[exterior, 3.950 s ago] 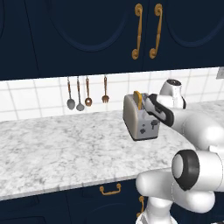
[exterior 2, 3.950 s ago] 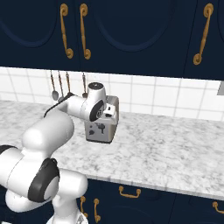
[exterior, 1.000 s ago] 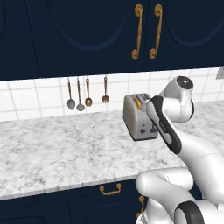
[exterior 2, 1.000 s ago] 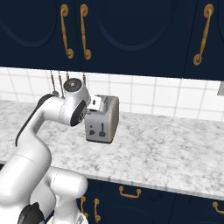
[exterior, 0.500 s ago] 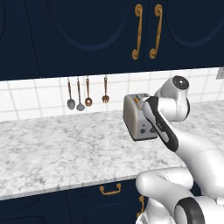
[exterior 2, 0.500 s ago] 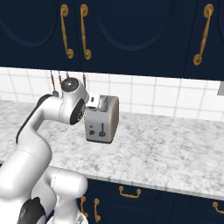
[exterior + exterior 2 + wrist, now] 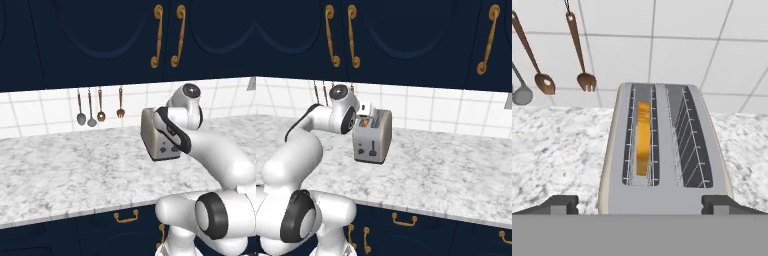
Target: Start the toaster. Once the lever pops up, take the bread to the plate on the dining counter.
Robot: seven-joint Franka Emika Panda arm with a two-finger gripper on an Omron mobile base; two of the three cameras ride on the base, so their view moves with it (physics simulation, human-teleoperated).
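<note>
Against the tiled back edge of the marbled table (image 7: 60,175) stands the toaster (image 7: 373,136), the bread (image 7: 643,137) sunk in one slot; just above it hovers the hand (image 7: 640,202), fingers spread wide, gripping nothing.

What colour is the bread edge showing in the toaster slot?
Golden orange, clearest on the bread in the hand view.
</note>
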